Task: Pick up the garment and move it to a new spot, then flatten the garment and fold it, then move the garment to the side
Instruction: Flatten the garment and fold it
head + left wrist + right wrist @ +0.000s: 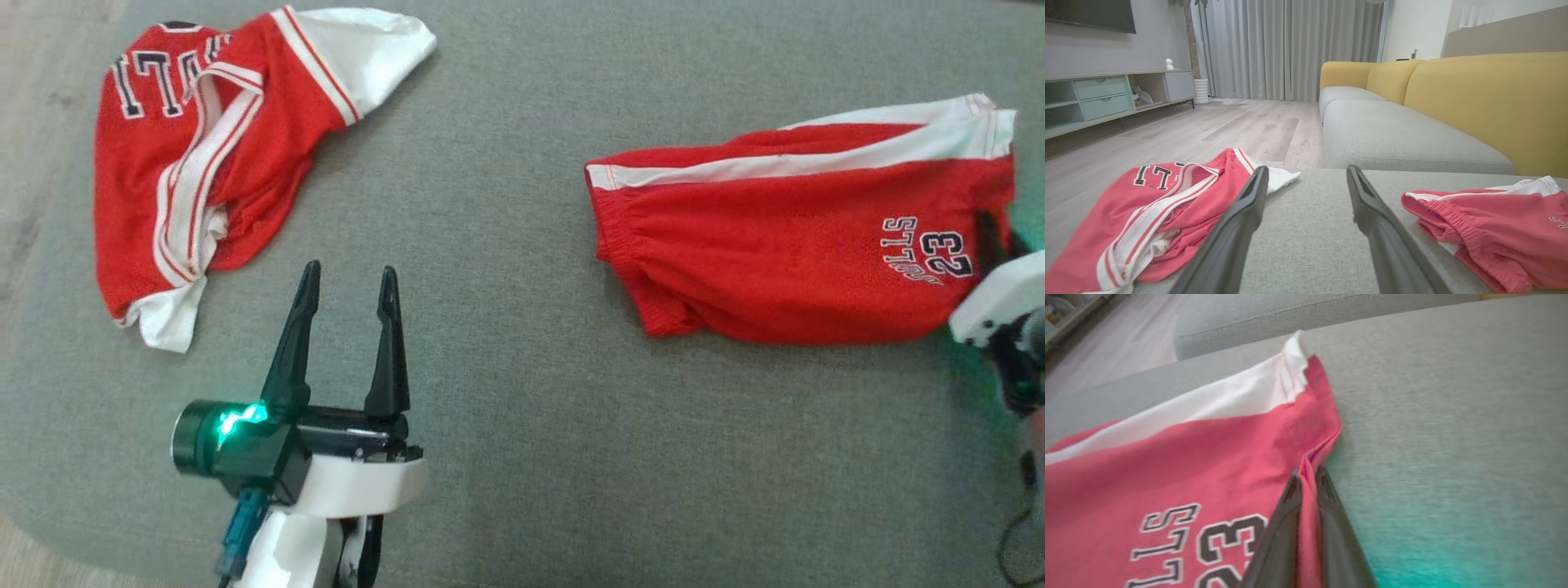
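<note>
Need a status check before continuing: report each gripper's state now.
Left gripper: open, holding nothing.
Right gripper: jaws shut on the edge of the red shorts.

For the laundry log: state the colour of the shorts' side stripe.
White stripe on red shorts; head view shows it best.

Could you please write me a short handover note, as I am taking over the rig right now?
Left gripper: jaws open and empty, over the bare gray cushion between the two garments.
Right gripper: jaws shut on a fold at the leg hem of the red shorts, which lie on the cushion's right side.
Red jersey: crumpled on the cushion's left side; neither gripper touches it.
Done: the shorts lie flat and seem to be folded leg over leg.
Left: probably moving the shorts to the side. The jersey is not yet flattened or folded.
</note>
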Motion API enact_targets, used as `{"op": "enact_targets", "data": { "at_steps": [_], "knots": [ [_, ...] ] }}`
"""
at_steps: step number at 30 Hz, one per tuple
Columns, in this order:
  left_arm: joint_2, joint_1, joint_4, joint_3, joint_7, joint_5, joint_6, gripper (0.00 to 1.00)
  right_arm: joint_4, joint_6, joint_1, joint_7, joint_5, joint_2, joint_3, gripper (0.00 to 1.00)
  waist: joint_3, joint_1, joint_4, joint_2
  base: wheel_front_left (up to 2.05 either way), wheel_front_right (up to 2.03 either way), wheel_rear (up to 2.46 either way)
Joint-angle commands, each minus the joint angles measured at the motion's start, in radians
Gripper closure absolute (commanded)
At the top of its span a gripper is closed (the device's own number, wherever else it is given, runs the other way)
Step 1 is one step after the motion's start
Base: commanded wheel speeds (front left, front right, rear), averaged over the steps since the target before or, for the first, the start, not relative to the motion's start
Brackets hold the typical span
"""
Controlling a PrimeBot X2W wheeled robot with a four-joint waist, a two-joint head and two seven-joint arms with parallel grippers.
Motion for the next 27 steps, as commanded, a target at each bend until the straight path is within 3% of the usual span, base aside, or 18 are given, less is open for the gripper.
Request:
{"op": "enact_targets", "data": {
  "at_steps": [1,6,14,17,22,27],
  "knots": [
    [0.000,-0.010,-0.041,0.037,-0.004,0.011,0.007,0.00,-0.002,-0.001,0.006,0.001,0.016,0.016,0.028,1.00,-0.014,0.0001,0.005,0.0000,0.00,0.00,0.00],
    [0.000,0.004,-0.046,0.041,-0.004,0.007,0.005,0.00,0.012,-0.001,-0.007,-0.046,0.013,-0.017,0.046,1.00,-0.039,0.0001,-0.052,0.0000,0.00,0.00,0.00],
    [0.000,-0.002,-0.026,0.058,-0.004,0.064,-0.019,0.00,-0.024,-0.001,-0.014,-0.057,0.003,-0.170,0.055,1.00,-0.039,0.0001,-0.163,0.0000,0.00,0.00,0.00],
    [0.000,-0.006,-0.013,0.064,-0.004,0.078,-0.027,0.00,-0.084,-0.001,-0.022,-0.060,0.018,-0.198,0.063,1.00,-0.036,0.0001,-0.185,0.0000,0.00,0.00,0.00],
    [0.000,-0.008,0.020,0.062,-0.004,0.092,-0.041,0.00,-0.244,-0.001,-0.037,-0.054,0.048,-0.176,0.117,1.00,-0.047,0.0001,-0.206,0.0000,0.00,0.00,0.00],
    [0.000,-0.003,0.035,0.056,-0.004,0.091,-0.050,0.00,-0.415,-0.001,-0.028,-0.031,0.073,-0.097,0.228,1.00,-0.076,0.0001,-0.203,0.0000,0.00,0.00,0.00]
  ]
}}
